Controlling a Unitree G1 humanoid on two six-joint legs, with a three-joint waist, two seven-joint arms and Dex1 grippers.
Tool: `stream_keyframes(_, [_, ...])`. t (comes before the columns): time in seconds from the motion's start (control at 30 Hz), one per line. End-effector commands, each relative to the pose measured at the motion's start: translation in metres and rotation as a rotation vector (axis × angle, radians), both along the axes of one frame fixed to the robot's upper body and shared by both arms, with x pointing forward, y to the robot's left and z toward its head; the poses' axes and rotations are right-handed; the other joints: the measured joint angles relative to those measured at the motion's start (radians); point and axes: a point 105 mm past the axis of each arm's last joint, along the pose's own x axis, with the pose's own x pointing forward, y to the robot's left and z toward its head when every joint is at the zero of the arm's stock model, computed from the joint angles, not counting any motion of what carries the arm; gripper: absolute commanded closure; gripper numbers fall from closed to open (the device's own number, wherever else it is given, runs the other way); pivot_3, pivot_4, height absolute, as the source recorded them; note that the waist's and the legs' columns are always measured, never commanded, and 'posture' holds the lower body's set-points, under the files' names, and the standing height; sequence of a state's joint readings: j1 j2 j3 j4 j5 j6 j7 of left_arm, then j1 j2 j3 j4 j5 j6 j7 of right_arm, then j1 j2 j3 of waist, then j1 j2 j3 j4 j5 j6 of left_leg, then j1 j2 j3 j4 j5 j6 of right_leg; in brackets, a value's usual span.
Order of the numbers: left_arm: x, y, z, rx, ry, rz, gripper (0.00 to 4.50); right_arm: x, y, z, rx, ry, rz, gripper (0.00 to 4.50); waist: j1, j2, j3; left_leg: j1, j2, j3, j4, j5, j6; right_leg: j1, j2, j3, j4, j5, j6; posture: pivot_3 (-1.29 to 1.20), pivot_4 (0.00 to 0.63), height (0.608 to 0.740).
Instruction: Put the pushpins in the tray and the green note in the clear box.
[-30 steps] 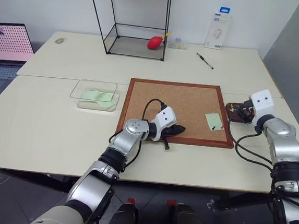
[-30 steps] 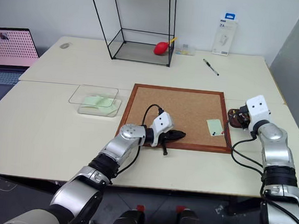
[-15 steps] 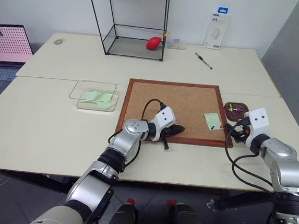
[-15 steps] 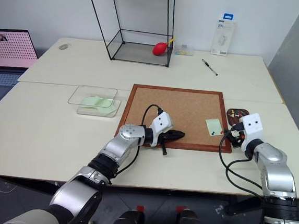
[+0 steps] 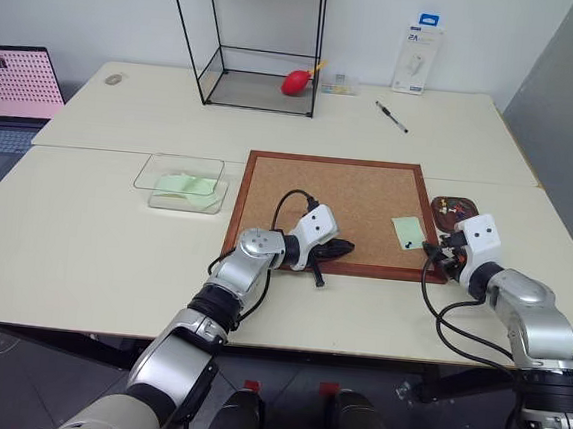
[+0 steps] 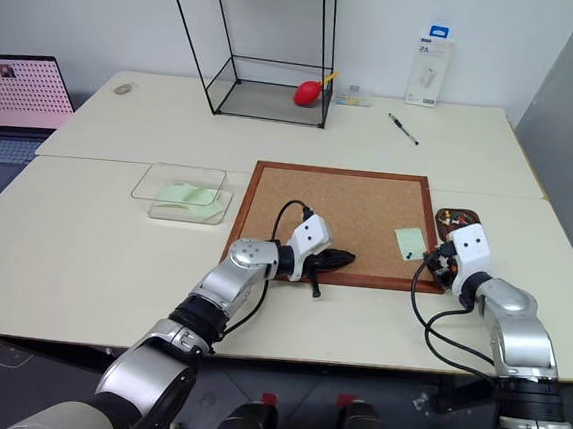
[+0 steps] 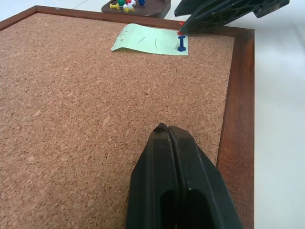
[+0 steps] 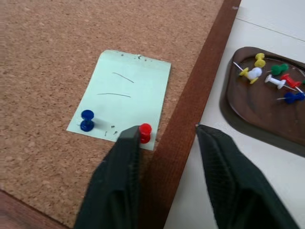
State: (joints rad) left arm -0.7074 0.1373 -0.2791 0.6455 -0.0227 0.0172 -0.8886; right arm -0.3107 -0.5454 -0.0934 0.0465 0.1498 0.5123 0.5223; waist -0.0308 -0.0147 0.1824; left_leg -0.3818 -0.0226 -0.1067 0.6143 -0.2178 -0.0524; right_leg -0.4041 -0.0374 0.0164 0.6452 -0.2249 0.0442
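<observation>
The worktop (image 5: 85,227) carries a corkboard (image 5: 338,204) in the middle, with the clear box (image 5: 181,183) just to its left, already holding green paper. Far back stands a wire-framed glass case (image 5: 261,42) with a red object inside, and a pen (image 5: 392,116) lies to its right. The tray (image 8: 267,102) sits on the worktop just beyond the corkboard's right frame, with a handful of coloured pins in it.

The green note (image 8: 125,98) is pinned near the board's right edge by two pushpins: a blue pin (image 8: 87,120) and a red pin (image 8: 145,131) along its near edge.

The left pincer (image 7: 174,186) rests shut and empty over the near part of the cork, well apart from the note. The right pincer (image 8: 167,148) is partly open and holds nothing; one finger stands just beside the red pin and the other is out past the wooden frame, so the jaws straddle both the frame and the pin.

The risk, as I judge it, is closing from this stance: the fingers could clamp the frame or nudge the red pin sideways, bending it or tearing the note's corner. A tiny pin head could also slip from the pads and roll off toward the worktop's edge. Lifting the note before both pins are out would rip it.
</observation>
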Motion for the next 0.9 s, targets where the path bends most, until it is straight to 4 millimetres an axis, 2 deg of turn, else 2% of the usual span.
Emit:
stream_keyframes(0.03, [-0.007, 0.008, -0.027, 0.082, 0.065, 0.004, 4.5, 0.005, 0.0, 0.016, 0.006, -0.049, 0.007, 3.51, 0.0, 0.0, 0.0, 0.0, 0.0, 0.0, 0.0, 0.0, 0.0, 0.0, 0.0, 0.0, 0.0, 0.0, 0.0, 0.0, 0.15, 0.74])
stream_keyframes(0.17, [-0.007, 0.009, -0.028, 0.088, 0.064, 0.003, 4.5, 0.004, 0.002, 0.017, 0.017, -0.044, 0.02, 4.4, 0.0, 0.0, 0.0, 0.0, 0.0, 0.0, 0.0, 0.0, 0.0, 0.0, 0.0, 0.0, 0.0, 0.0, 0.0, 0.0, 0.15, 0.74])
stream_keyframes(0.2, [-0.007, 0.009, -0.028, 0.09, 0.064, 0.003, 4.5, 0.003, 0.002, 0.017, 0.02, -0.044, 0.023, 4.46, 0.0, 0.0, 0.0, 0.0, 0.0, 0.0, 0.0, 0.0, 0.0, 0.0, 0.0, 0.0, 0.0, 0.0, 0.0, 0.0, 0.15, 0.74])
stream_keyframes(0.9, [-0.01, 0.008, -0.035, 0.119, 0.08, -0.008, 4.5, -0.004, 0.004, 0.051, 0.066, -0.124, 0.05, 4.46, 0.0, 0.0, 0.0, 0.0, 0.0, 0.0, 0.0, 0.0, 0.0, 0.0, 0.0, 0.0, 0.0, 0.0, 0.0, 0.0, 0.15, 0.74])
